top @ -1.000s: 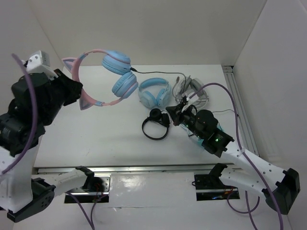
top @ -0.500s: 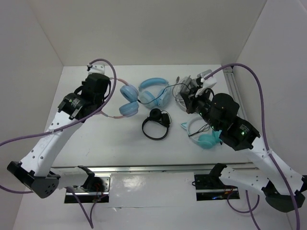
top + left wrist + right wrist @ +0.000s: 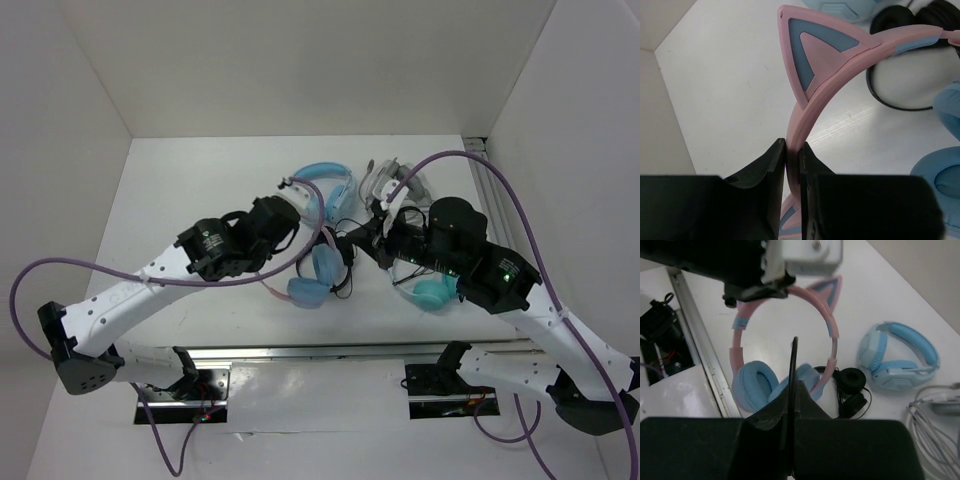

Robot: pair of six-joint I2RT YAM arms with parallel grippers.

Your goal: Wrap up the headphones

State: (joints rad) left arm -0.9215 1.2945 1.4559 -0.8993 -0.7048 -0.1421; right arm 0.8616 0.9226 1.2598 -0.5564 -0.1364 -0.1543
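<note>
My left claw (image 3: 792,150) pinches the headphones (image 3: 826,82) (on the pink part, near one cat ear). My right claw (image 3: 792,390) pinches their black cable (image 3: 793,357).

**White-walled booth around a white desk**

A flat, matte white desk (image 3: 180,190) forms the working surface. Plain white panels enclose it: a back wall (image 3: 300,60), a left wall (image 3: 50,140) and a right wall (image 3: 570,120). A silver metal rail (image 3: 300,352) runs along the desk's near edge, and another silver rail (image 3: 478,146) runs along its right side. The light is even and the shadows are soft.
</note>
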